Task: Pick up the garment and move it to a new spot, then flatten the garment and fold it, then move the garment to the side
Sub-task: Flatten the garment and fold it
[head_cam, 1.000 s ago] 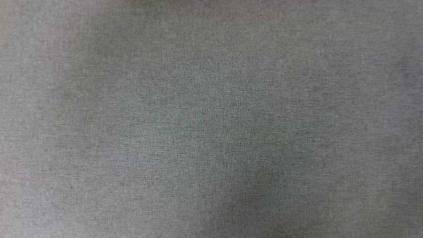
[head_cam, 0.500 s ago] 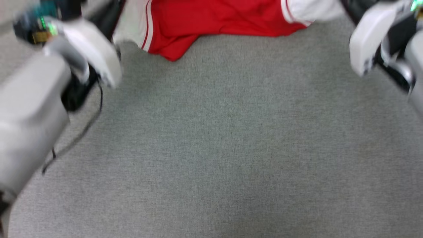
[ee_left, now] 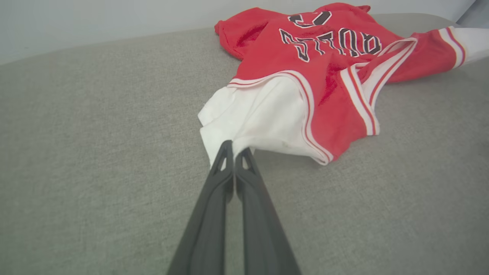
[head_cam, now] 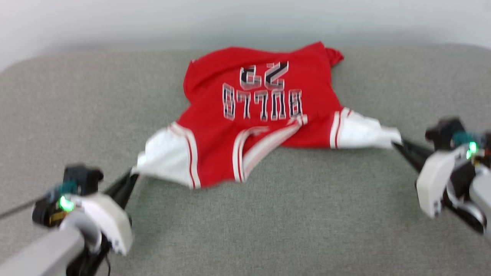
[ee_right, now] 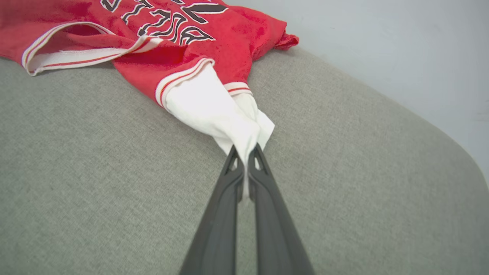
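Spread rumpled across the far middle of the tabletop (head_cam: 245,230): the garment (head_cam: 215,134) — soft red jersey knit, printed side up, with blocky black-and-white letters (head_cam: 262,103) and a number beyond them, both upside down from the near side. Woven grey cloth on the tabletop, finely flecked and matte, rounded at the far corners, set against a pale plain wall (head_cam: 245,19). Short white sleeves out to either side, each joined to the red by a ribbed band of red and white stripes. Same striped rib around the neck opening (head_cam: 264,143), slack and open in a long loop toward the near edge of the shirt. Far hem bunched in loose wrinkles, one red corner poking out at the far right. Pinched at the outer edge of the left sleeve (head_cam: 165,157) by the left tool (head_cam: 133,177) — two long, dark, tapering fingers pressed together on the white cloth, the sleeve narrowing to a point there. Likewise gripped at the tip of the right sleeve (head_cam: 360,132) by the right tool (head_cam: 396,143), slim fingers closed on a twisted fold of white fabric. Both tools low over the tabletop, near left and near right of the shirt, well apart, the sleeves stretched outward toward them.
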Controlling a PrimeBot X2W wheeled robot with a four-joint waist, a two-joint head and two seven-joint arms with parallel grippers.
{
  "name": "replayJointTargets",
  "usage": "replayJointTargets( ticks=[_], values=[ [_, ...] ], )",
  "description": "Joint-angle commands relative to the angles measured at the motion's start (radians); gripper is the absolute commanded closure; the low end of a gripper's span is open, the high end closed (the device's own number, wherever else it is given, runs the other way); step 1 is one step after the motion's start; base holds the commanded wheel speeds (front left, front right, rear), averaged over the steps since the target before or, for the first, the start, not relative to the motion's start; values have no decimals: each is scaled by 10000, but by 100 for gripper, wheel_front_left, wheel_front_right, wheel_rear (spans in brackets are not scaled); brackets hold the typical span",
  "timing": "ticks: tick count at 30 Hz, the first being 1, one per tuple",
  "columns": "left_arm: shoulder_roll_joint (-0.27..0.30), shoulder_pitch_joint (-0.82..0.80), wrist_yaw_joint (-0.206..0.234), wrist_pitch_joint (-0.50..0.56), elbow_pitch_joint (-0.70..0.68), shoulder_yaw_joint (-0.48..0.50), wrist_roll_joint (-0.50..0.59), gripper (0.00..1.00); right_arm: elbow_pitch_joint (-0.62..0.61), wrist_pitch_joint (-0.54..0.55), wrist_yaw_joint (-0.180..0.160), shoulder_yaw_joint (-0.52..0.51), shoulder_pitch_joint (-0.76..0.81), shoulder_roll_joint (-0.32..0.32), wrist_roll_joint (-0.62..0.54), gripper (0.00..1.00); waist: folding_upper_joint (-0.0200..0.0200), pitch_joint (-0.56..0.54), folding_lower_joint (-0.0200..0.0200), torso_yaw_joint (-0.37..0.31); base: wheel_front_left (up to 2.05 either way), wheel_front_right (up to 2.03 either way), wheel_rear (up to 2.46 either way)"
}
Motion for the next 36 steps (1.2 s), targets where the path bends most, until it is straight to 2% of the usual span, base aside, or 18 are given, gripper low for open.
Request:
replayJointTargets(
  ticks=[1, 7, 9, 13, 19, 24, 25, 26, 31, 36],
  values=[
    [206, 668, 250, -60, -406, 20, -180, 100, -291, 60, -14, -111, 708, -242, 62, 100, 0, -528, 2, -67, 0, 0, 0],
    [919, 2700, 977, -58, -1608, 480, -844, 100, -1343, 370, -14, -757, 2923, -887, 103, 100, 0, -1167, 2, -179, 0, 0, 0],
    [1048, 3007, 1074, -55, -1810, 495, -892, 100, -1495, 432, -15, -956, 3301, -961, 107, 100, 0, -1250, 2, -201, 0, 0, 0],
    [1549, 4156, 1557, -49, -2411, 672, -1149, 100, -2179, 838, -15, -1542, 4915, -1179, -4, 100, 0, -1512, 2, -257, 0, 0, 0],
    [1754, 5501, 1990, -51, -3126, 1028, -1401, 100, -3197, 1672, -15, -2479, 7129, -1340, -156, 100, 0, -1671, 2, -212, 0, 0, 0],
    [1691, 5807, 2133, -51, -3425, 1254, -1029, 100, -3854, 2360, -15, -3573, 7951, -1246, -531, 100, 0, -1539, 2, -135, 0, 0, 0],
    [1667, 5710, 2154, -51, -3473, 1287, -929, 100, -3996, 2507, -15, -3801, 7985, -1189, -611, 61, 0, -1501, 2, -102, 0, 0, 0],
    [1656, 5617, 2148, -51, -3512, 1294, -855, 100, -4216, 2574, -15, -4026, 7928, -1153, -739, 0, 0, -1456, 2, -73, 0, 0, 0],
    [1605, 5067, 2248, -26, -3739, 1376, -365, 100, -5111, 3138, -15, -5525, 7325, -1052, -970, 0, 0, -1062, 2, 93, 0, 0, 0],
    [1488, 4542, 2378, -22, -4006, 1459, 71, 100, -6025, 3871, -13, -7069, 6010, -1315, -1102, 0, 0, -449, 2, 356, 0, 0, 0]
  ],
)
